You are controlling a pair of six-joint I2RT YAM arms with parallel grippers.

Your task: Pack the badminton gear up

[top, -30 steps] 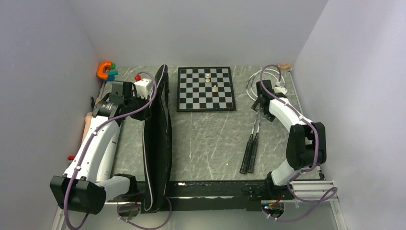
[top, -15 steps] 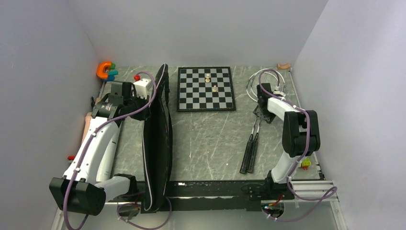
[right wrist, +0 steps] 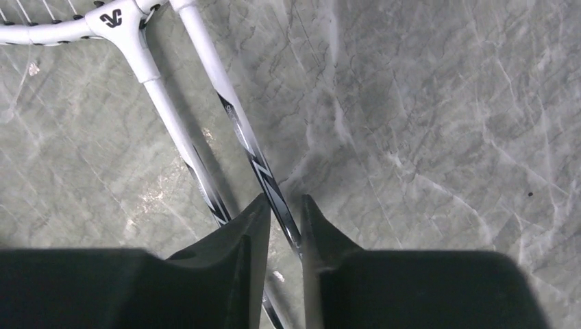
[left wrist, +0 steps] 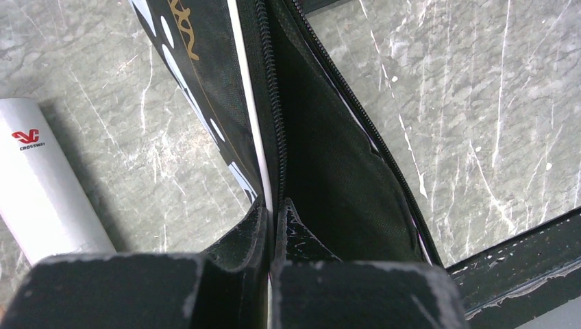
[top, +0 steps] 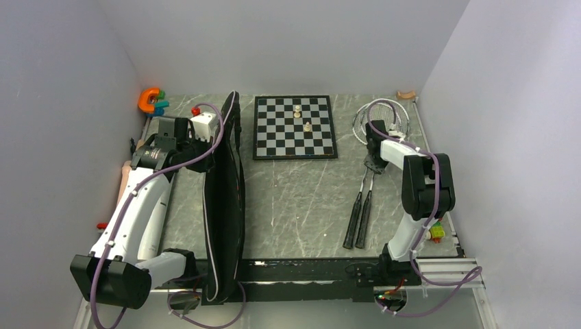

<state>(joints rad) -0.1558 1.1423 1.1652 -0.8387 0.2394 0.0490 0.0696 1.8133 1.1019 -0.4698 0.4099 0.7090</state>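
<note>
Two rackets lie at the right, silver heads (top: 381, 115) far, black handles (top: 356, 221) near. My right gripper (top: 375, 162) is down over their shafts. In the right wrist view its jaws (right wrist: 282, 211) stand a narrow gap apart astride one shaft (right wrist: 240, 127), which crosses them slantwise; the other shaft (right wrist: 171, 130) passes outside the left finger. The black bag (top: 226, 199) stands on edge at the left, unzipped. My left gripper (left wrist: 274, 218) is shut on its white-piped rim (left wrist: 248, 110). A white tube (left wrist: 41, 185) lies beside the bag. Two small white chess pieces (top: 297, 110) stand on the chessboard.
The chessboard (top: 294, 140) lies at the back middle. An orange and blue toy (top: 151, 101) sits in the back left corner, a beige piece (top: 406, 94) in the back right corner, a small coloured toy (top: 436, 233) by the right arm's base. Walls close in on three sides.
The right gripper's jaws have narrowed from wide open to a slim gap round one racket shaft, and the right arm's elbow has swung in. The left arm and bag have not moved.
</note>
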